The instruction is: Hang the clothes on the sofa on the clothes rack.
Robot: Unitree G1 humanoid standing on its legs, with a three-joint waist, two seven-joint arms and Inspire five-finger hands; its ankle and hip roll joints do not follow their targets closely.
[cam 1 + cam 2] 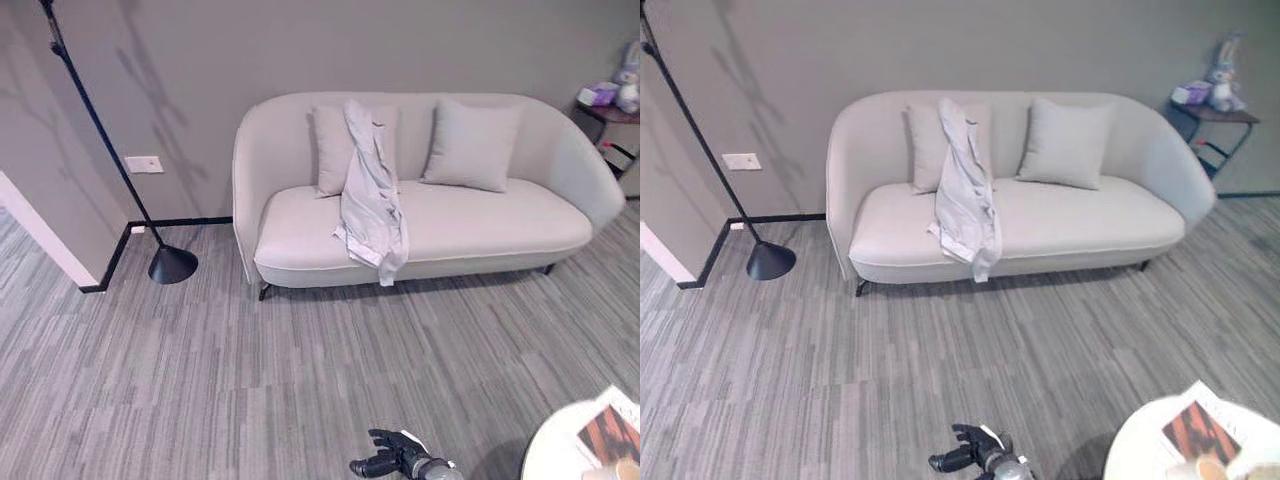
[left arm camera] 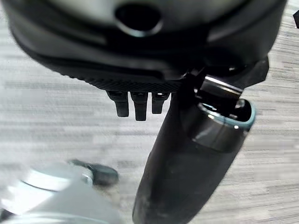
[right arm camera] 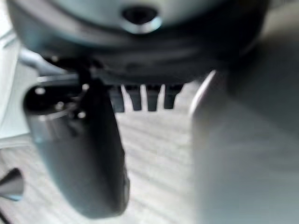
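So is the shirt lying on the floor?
No, the light grey shirt is draped over the sofa, from its backrest down over the seat's front edge.

The sofa [image 1: 480, 225] wore matt pale cloth; the shirt [image 1: 372, 200] was thin, creased fabric; the floor [image 1: 250, 380] was streaked grey.

Open floor [image 1: 300, 380] before the sofa [image 1: 480, 230]; rack base [image 1: 172, 265] left; round table [image 1: 1140, 450] lower right.

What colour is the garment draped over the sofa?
Light grey shirt, clearest in the left eye view.
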